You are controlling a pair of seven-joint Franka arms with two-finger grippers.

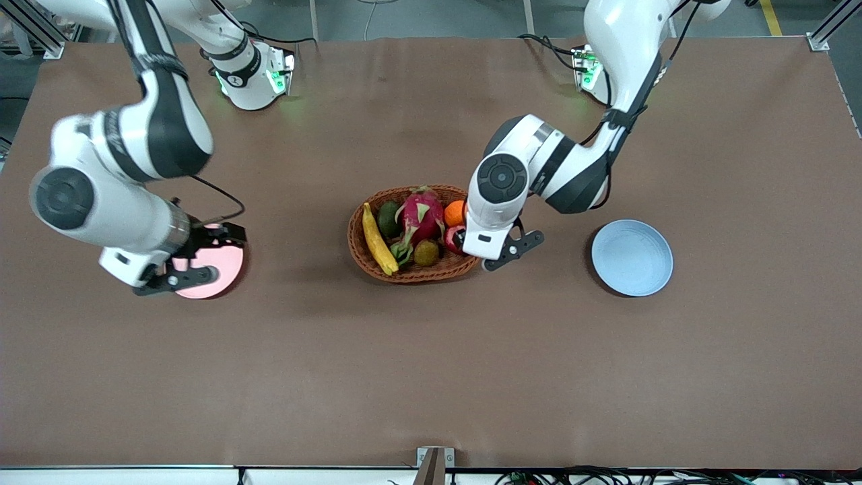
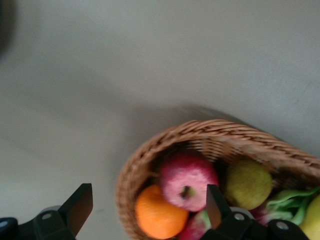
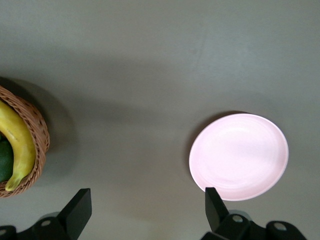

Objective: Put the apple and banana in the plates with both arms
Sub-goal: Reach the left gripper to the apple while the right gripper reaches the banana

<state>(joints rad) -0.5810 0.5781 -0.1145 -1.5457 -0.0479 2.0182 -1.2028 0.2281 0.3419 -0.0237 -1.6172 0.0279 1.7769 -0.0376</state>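
The brown table carries two arms, two plates and one basket. The left arm reaches in from its base at the top edge; the left gripper hangs over the basket's end toward the left arm, jaws wide apart and holding nothing, with the apple seen between the fingers in the left wrist view. The right arm bends down toward its own end of the table; the right gripper hangs over the pink plate, jaws also wide apart and empty.

The wicker basket sits at the table's middle. The blue plate lies toward the left arm's end, the pink one toward the right arm's end; both are bare.

In the basket lie one dragon fruit, one banana along the rim toward the right arm, one apple, one orange touching the apple, one avocado and one small brownish-green fruit.
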